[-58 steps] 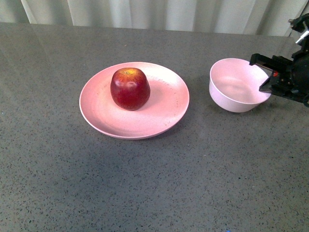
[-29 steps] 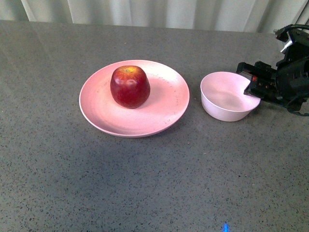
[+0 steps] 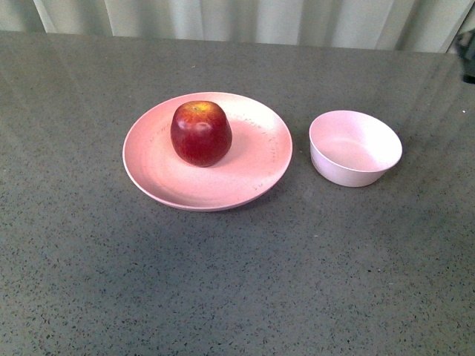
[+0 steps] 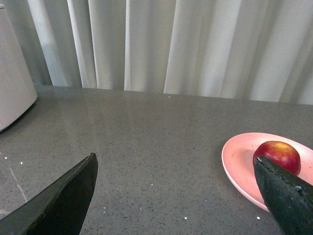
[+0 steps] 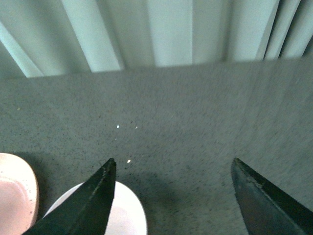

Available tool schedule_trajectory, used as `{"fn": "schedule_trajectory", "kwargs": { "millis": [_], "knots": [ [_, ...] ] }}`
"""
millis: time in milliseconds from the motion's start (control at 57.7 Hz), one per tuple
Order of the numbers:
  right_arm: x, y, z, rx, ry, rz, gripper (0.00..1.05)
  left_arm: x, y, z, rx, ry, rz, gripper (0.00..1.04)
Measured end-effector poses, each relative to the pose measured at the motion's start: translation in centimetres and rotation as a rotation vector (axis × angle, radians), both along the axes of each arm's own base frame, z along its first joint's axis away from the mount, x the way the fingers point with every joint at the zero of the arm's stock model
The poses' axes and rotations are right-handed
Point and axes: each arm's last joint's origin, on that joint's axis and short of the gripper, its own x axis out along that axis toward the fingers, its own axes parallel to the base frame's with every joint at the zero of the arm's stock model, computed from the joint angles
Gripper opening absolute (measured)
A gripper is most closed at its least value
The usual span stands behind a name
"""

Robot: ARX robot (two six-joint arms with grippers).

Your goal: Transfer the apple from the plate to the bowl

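Note:
The dark red apple sits on the left part of the salmon-pink plate. The pale pink bowl stands empty just right of the plate. The tip of my right gripper shows in the front view. My left gripper is open and empty over the table, left of the plate. The apple shows partly behind one of its fingers. My right gripper is open and empty above the table. The bowl's rim lies beside one finger, and the plate's edge shows too.
The grey speckled table runs back to pale curtains. A dark bit of my right arm shows at the far right edge. A white rounded object stands on the table in the left wrist view.
My right gripper, which was at the bowl's right rim, has drawn back almost out of the front view. The bowl shifted left and nearer, and now stands free. Apple and plate are still.

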Motion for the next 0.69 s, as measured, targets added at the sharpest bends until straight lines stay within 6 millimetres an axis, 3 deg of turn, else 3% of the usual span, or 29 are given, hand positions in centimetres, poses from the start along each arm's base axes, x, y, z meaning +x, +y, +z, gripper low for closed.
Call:
{"fn": "schedule_trajectory", "kwargs": {
  "millis": [87, 156, 295, 693],
  "knots": [
    [-3.9, -1.0, 0.2, -0.047, -0.098, -0.019, 0.5, 0.0, 0.0, 0.0, 0.0, 0.0, 0.0, 0.96],
    [-6.9, -1.3, 0.6, -0.072, -0.132, -0.027, 0.32, 0.0, 0.0, 0.0, 0.0, 0.0, 0.0, 0.96],
    [-9.4, -1.3, 0.1, -0.088, -0.105, -0.023, 0.02, 0.0, 0.0, 0.0, 0.0, 0.0, 0.0, 0.96],
    [-13.9, -1.3, 0.3, -0.095, -0.111, -0.022, 0.02, 0.0, 0.0, 0.0, 0.0, 0.0, 0.0, 0.96]
  ]
}}
